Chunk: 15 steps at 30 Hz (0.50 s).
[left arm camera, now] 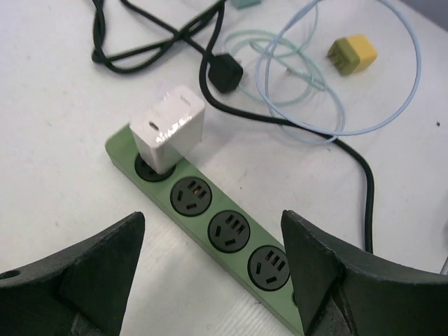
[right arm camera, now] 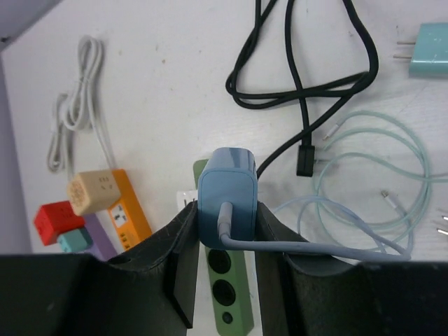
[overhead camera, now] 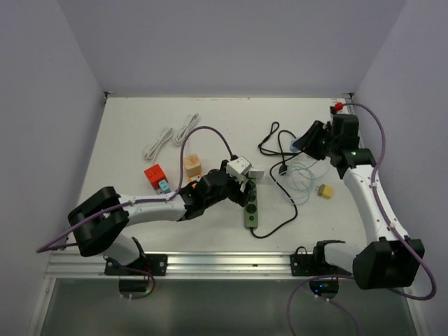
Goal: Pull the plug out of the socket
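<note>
Currently, we find the white cube-shaped plastic plug [left arm camera: 170,129] seated in the end socket of the green plastic power strip [left arm camera: 229,231], in the upper left of the left wrist view. The three other sockets in view hold nothing. The left gripper [left arm camera: 213,227] hovers over the strip with its jaws spread wide apart. Its dark fingers [left arm camera: 91,273] fill the lower corners and touch neither plug nor strip.

In the right wrist view, the right gripper [right arm camera: 225,231] is clamped on a light-blue plastic adapter [right arm camera: 227,196], from which a pale blue cable [right arm camera: 329,248] runs right. A small yellow plastic charger [left arm camera: 353,54] lies at the upper right of the left wrist view, and a black cable [left arm camera: 367,189] lies just beside the strip.
</note>
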Each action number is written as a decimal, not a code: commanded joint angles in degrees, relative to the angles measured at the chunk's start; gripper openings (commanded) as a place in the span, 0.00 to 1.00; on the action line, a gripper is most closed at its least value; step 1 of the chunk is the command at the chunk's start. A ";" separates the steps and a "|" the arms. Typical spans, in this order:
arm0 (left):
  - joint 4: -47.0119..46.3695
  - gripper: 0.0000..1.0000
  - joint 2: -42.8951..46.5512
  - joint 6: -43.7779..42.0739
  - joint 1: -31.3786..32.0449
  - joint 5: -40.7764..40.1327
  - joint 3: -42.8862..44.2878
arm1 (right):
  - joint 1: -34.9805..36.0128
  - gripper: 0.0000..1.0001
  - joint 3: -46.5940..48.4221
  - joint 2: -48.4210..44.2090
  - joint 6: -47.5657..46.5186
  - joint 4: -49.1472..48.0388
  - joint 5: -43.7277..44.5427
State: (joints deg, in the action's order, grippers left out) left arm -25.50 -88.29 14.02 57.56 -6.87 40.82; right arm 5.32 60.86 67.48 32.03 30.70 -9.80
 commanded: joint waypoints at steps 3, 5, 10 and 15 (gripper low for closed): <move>11.33 0.84 6.90 -6.11 -2.19 1.24 5.49 | -11.71 0.00 7.24 6.24 3.64 -6.69 -19.45; 13.18 0.84 8.39 -6.55 -3.24 0.99 6.20 | -13.57 0.00 8.92 9.92 5.14 -8.10 -23.57; 17.23 0.84 9.89 -5.58 -4.03 1.07 8.49 | -16.04 0.00 14.02 15.74 6.99 -10.04 -20.88; 15.31 0.84 11.12 -5.06 -4.12 0.02 5.69 | -16.40 0.02 15.17 24.69 8.48 -14.51 -14.74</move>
State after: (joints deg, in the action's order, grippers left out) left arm -10.61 -79.61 9.82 53.63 -6.42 47.11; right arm -10.83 73.73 88.14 38.59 21.63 -26.50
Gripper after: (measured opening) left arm 0.843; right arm 0.359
